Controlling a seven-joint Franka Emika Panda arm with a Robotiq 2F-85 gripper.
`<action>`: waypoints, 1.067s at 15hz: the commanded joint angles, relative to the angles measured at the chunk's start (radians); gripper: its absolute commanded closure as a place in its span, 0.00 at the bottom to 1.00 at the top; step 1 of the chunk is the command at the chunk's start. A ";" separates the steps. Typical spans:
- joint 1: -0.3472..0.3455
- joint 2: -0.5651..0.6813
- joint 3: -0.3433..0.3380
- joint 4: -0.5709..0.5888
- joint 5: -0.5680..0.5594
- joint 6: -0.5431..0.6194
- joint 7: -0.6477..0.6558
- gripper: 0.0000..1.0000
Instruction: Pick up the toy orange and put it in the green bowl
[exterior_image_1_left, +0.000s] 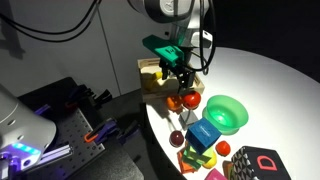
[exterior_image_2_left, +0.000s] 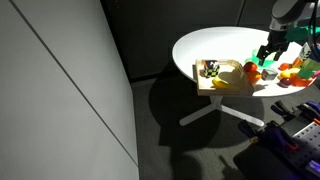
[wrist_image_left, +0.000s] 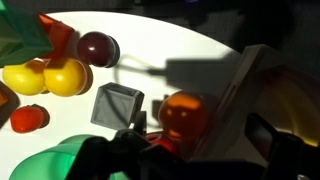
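Note:
The toy orange (exterior_image_1_left: 190, 100) lies on the white round table next to a red ball (exterior_image_1_left: 174, 103). In the wrist view the orange (wrist_image_left: 185, 118) sits between my fingers, closer to one of them and not squeezed. My gripper (exterior_image_1_left: 179, 80) (wrist_image_left: 200, 135) is open and hangs well above the orange. The green bowl (exterior_image_1_left: 226, 113) stands upright right beside the red ball. Its rim shows at the bottom corner of the wrist view (wrist_image_left: 45, 165). The bowl looks empty in an exterior view.
A wooden tray (exterior_image_1_left: 152, 72) (wrist_image_left: 250, 80) lies close behind the gripper. A blue block (exterior_image_1_left: 203, 135), a dark red ball (exterior_image_1_left: 177, 137) (wrist_image_left: 98, 48), yellow toys (wrist_image_left: 55, 76) and a grey cube (wrist_image_left: 118, 105) crowd the table edge (exterior_image_1_left: 160, 120) near the bowl.

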 joint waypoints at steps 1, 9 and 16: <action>-0.022 0.020 0.009 0.025 -0.008 0.003 -0.010 0.00; -0.021 0.012 0.012 0.016 -0.005 -0.002 0.003 0.00; -0.020 0.051 0.011 0.017 -0.002 0.035 0.023 0.00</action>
